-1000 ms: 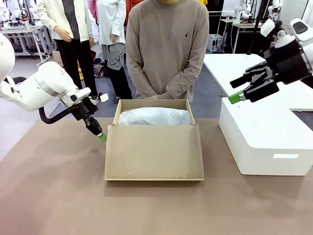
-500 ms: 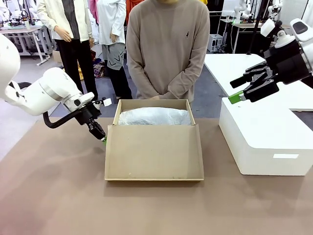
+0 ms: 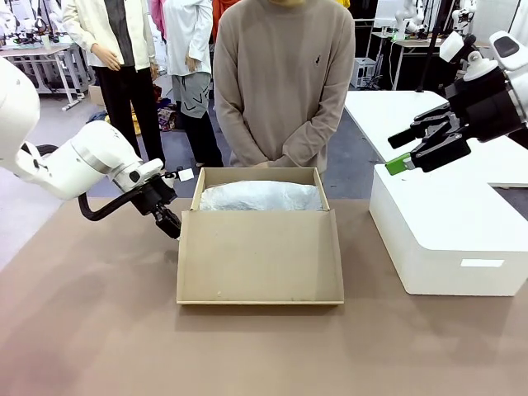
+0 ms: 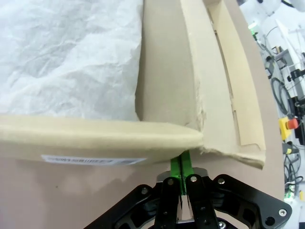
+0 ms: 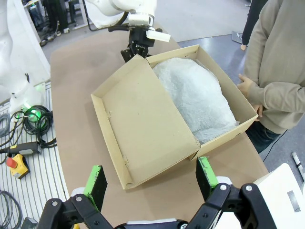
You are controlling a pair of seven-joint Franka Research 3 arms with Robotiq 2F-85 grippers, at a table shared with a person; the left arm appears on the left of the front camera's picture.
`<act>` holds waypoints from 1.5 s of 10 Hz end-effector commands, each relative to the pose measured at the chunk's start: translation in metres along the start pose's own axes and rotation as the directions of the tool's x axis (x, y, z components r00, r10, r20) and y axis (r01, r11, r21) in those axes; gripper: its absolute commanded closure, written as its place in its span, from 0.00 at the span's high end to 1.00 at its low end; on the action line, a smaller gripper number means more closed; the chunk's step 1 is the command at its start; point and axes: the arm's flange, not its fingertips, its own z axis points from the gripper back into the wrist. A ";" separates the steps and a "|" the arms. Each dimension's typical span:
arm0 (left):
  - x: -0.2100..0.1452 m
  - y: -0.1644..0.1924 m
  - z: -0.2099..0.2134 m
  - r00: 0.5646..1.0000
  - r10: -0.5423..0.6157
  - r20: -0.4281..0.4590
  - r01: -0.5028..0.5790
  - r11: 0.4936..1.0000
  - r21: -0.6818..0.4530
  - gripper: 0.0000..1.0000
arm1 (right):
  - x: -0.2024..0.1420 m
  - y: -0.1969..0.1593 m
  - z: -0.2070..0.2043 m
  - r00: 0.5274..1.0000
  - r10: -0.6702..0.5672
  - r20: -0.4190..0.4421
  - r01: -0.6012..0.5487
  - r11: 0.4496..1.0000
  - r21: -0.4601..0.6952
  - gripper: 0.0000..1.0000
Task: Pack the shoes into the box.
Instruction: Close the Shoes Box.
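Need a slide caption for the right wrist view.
Open right gripper hovers beside the tissue-lined box; the shut left gripper sits at its far corner.

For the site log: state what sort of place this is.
Probably a robotics lab or test hall: a red emergency-stop button and cables on the floor, more work tables behind, and people standing around.
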 end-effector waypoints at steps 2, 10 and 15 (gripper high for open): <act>-0.001 0.001 -0.001 0.998 -0.033 0.051 0.035 0.999 -0.039 0.00 | 0.000 -0.003 -0.004 0.999 0.027 0.036 -0.027 1.000 0.007 1.00; 0.000 -0.001 -0.002 0.983 -0.077 0.168 0.110 0.974 -0.196 0.00 | 0.000 -0.003 -0.004 0.999 0.027 0.036 -0.027 1.000 0.007 1.00; 0.002 0.005 0.002 0.961 -0.044 0.272 0.137 0.932 -0.334 0.00 | 0.000 -0.003 -0.004 0.999 0.027 0.036 -0.027 1.000 0.007 1.00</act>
